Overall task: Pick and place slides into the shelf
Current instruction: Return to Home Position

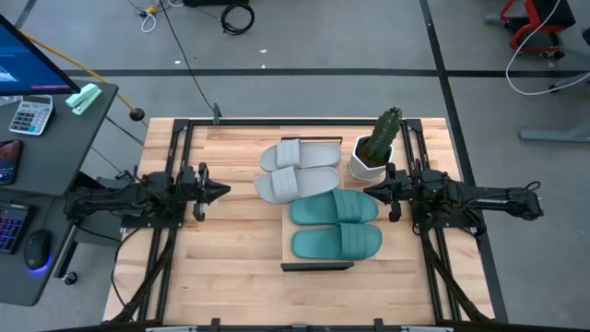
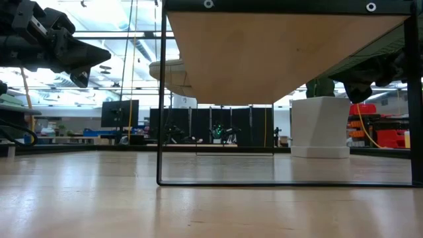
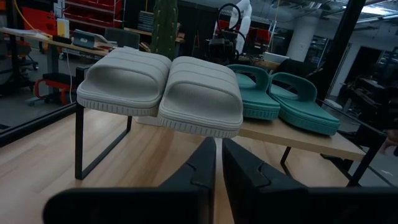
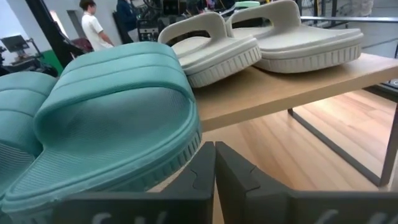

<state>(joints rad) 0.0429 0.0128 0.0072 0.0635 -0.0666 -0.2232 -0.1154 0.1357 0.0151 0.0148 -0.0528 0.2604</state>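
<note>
At the left side of the slatted wooden tabletop [image 1: 230, 267], the two dark fingers [image 3: 200, 168] of the left gripper [image 1: 222, 191] lie pressed together with only a hairline gap. They grip nothing and point right toward the shelf. Opposite it, on the right side, the right gripper [image 1: 371, 191] has its fingers [image 4: 231, 171] closed and empty too, aimed left. Between them stands the low narrow shelf with a light wood plank top and dark frame [image 1: 285, 235]. All four rubbery slides rest side by side on its top. The far light grey slide [image 1: 300, 155] and the second light grey slide [image 1: 295, 184] both overhang the left edge. Nearer lie the teal green slide [image 1: 334, 207] and the nearest teal green slide [image 1: 336, 243]. A green cactus in a white pot [image 1: 371, 159] stands just right of the shelf's far end.
</note>
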